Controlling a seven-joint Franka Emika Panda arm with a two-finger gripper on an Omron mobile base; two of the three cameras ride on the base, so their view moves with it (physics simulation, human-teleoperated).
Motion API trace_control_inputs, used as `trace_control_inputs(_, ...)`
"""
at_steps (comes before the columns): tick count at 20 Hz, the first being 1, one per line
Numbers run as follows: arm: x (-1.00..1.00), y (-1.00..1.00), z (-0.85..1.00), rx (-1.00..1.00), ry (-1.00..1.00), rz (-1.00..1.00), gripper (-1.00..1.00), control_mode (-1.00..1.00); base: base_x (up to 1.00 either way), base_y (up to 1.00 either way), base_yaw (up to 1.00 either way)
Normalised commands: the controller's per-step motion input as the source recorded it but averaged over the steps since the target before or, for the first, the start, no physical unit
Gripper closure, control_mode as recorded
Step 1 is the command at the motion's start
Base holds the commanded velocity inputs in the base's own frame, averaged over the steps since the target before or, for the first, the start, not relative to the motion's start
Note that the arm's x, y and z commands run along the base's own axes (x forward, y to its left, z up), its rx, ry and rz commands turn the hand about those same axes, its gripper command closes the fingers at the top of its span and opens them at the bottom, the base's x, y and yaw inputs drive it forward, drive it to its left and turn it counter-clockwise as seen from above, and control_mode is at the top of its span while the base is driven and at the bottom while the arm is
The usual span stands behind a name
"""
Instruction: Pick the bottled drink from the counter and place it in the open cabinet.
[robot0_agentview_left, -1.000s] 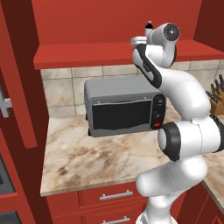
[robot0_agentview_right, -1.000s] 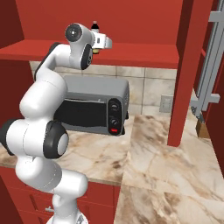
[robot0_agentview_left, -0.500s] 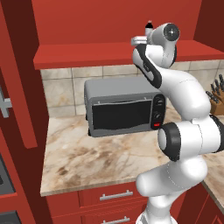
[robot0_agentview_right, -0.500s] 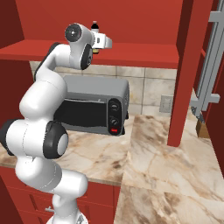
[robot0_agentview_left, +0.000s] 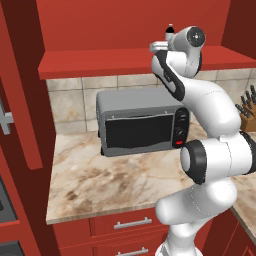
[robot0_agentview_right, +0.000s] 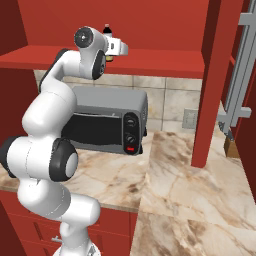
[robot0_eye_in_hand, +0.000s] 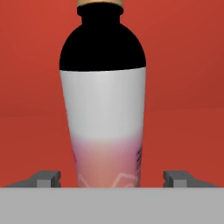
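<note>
Since the earlier frames the arm has kept its pose, reaching up over the toaster oven (robot0_agentview_left: 141, 121) to the open cabinet (robot0_agentview_left: 100, 64); the one change is at the claw (robot0_eye_in_hand: 112, 178), which has let go. In the hand view its two fingertips (robot0_eye_in_hand: 44, 179) now stand wide apart, one on each side of the bottled drink (robot0_eye_in_hand: 105, 94), with red background showing between each tip and the bottle's sides. The claw is released and grips nothing.

The bottled drink stands upright inside the open cabinet, above the toaster oven, with the red interior behind it. The hand view shows its black neck and shoulder, a pale band below, and a pinkish lower body. In the left base view just its dark top (robot0_agentview_left: 170, 29) peeks over the wrist; in the right base view the cap (robot0_agentview_right: 106, 27) shows above the hand, which points into the cabinet over the thick red bottom shelf (robot0_agentview_right: 150, 61).

The toaster oven sits on the surface (robot0_agentview_left: 100, 180) directly below that shelf. A knife block (robot0_agentview_left: 247, 112) stands to the right of the toaster oven on the same surface.
</note>
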Motion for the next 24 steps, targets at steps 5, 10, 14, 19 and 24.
trace_control_inputs(5, -0.08, 0.00, 0.00, 0.00, 0.00, 0.00, -1.00, -1.00, 0.00, 0.00, 0.00)
trace_control_inputs(10, -0.82, 0.00, 0.00, 0.00, -0.03, 0.00, -1.00, -1.00, 0.00, 0.00, 0.00)
trace_control_inputs(14, -1.00, 0.00, 0.00, 0.00, -0.01, 0.00, -1.00, -1.00, 0.00, 0.00, 0.00)
trace_control_inputs(19, -1.00, 0.00, 0.00, 0.00, 0.00, 0.00, -1.00, -1.00, 0.00, 0.00, 0.00)
trace_control_inputs(24, -0.98, 0.00, 0.01, 0.00, 0.00, 0.00, -1.00, -1.00, 0.00, 0.00, 0.00)
